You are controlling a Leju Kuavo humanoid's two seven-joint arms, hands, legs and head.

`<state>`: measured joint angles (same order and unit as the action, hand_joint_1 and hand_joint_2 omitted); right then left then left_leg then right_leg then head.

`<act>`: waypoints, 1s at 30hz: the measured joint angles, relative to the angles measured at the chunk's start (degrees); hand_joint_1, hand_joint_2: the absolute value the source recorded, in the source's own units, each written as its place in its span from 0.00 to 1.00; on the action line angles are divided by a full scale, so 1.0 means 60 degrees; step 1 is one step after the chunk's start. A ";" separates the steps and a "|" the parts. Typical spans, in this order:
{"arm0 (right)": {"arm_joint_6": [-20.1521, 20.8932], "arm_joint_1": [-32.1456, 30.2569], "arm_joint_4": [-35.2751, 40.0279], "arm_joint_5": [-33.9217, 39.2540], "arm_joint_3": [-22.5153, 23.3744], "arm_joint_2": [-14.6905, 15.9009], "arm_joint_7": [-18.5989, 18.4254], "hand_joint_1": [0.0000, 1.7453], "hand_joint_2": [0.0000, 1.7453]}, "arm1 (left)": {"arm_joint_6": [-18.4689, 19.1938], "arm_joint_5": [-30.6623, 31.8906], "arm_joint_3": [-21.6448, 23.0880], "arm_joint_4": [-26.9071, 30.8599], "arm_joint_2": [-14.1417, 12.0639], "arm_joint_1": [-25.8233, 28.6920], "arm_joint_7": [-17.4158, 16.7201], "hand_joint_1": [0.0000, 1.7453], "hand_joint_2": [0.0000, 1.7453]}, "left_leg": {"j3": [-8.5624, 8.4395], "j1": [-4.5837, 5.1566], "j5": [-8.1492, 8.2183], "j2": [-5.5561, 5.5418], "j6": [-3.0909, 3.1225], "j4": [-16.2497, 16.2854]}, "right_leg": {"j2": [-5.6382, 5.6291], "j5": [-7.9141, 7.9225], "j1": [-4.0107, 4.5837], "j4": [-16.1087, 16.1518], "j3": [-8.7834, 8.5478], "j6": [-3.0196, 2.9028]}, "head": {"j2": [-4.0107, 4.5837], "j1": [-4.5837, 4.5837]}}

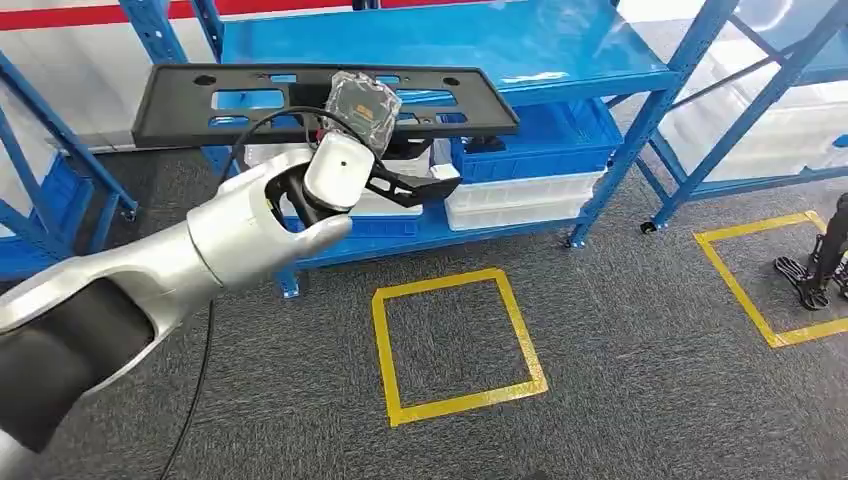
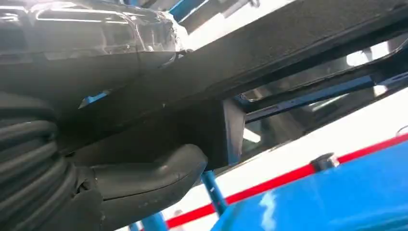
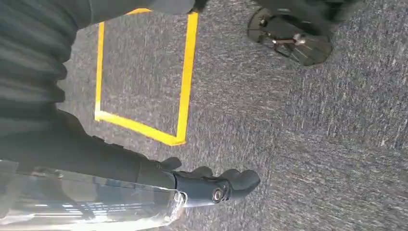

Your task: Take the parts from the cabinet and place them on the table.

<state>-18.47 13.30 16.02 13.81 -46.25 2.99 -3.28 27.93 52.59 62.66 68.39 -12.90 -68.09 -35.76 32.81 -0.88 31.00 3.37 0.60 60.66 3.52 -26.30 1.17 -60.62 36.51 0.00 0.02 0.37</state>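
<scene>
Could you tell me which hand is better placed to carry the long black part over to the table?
The left. The left hand already grips the long black part in front of the blue shelf. The right hand hangs low over the grey floor, beside a yellow tape square.

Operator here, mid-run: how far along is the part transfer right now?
Pickup looks done: the left robot hand holds the long flat black plastic panel with cut-outs level, in front of the blue metal shelving rack. The right robot hand hangs over the grey carpet, empty. Left: carrying to the table and setting down; no table is visible yet.
</scene>
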 joint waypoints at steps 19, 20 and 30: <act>0.0019 -0.0039 -0.0033 0.0000 0.0007 -0.0037 0.0000 0.00 1.00 | -0.0011 -0.0073 0.0138 0.0073 0.0007 -0.0080 0.0000 1.00 1.00 | 0.0462 -0.0106 -0.0268 -0.1404 -0.0163 0.0154 | -0.1878 0.0301 -0.0216 0.0163 0.0394 0.0076 | 0.0000 -0.0415; 0.0011 -0.0051 -0.0033 0.0004 0.0007 -0.0018 0.0000 0.00 1.00 | -0.0004 -0.0087 0.0146 0.0091 0.0022 -0.0117 0.0000 1.00 1.00 | 0.0392 -0.0190 -0.0314 -0.1213 -0.0087 0.0072 | -0.1801 0.0288 -0.0184 0.0163 0.0435 0.0103 | 0.0000 -0.0448; -0.0025 -0.0057 -0.0036 0.0091 0.0033 -0.0007 0.0004 0.00 1.00 | 0.0029 -0.0124 0.0233 0.0444 0.0011 -0.0200 0.0000 1.00 1.00 | 0.0124 -0.0162 -0.0114 0.0315 -0.0137 0.0001 | -0.0159 0.0446 -0.0293 0.0130 0.0354 0.0354 | 0.0000 0.0019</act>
<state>-18.62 12.95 15.80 14.36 -46.05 2.95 -3.26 28.11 51.84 64.06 71.05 -12.83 -69.29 -35.76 33.55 -1.85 30.31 5.26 -0.22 60.67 2.57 -23.62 -0.59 -59.84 38.63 2.13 0.02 0.48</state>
